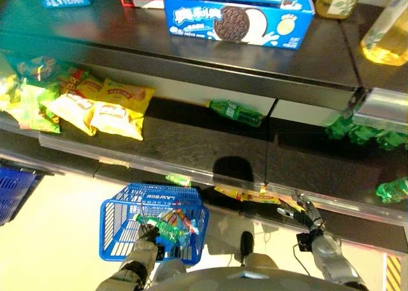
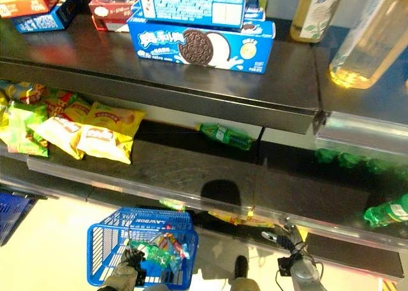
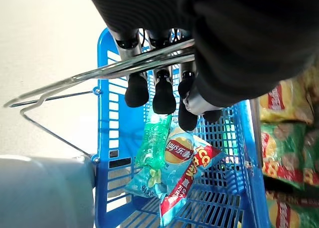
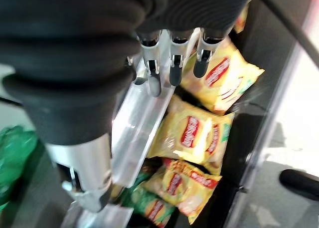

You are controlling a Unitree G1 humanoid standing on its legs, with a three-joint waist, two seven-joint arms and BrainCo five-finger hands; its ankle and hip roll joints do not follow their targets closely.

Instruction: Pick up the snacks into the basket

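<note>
Blue plastic mesh marks your basket, hanging low at the robot's left with its wire handle caught under the curled fingers of the left hand; in the left wrist view you can see those fingers hooked over the handle, clamped on it. Inside the basket that same view shows you a green bottle lying beside a light blue chip bag on the mesh floor, right below the fingers, detail the head views give only as a jumble of colour. Your right hand sits low on the right, just in front of the edge of the lowest shelf, fingers straight and apart, holding nothing. Its wrist view shows you yellow snack bags lying close beyond the fingertips, with another yellow bag next to them, not touched. From the head you get the wider shelves: yellow snack packs on the middle shelf at the left, a green bottle on its side further along, and a blue cookie box on the top shelf.
</note>
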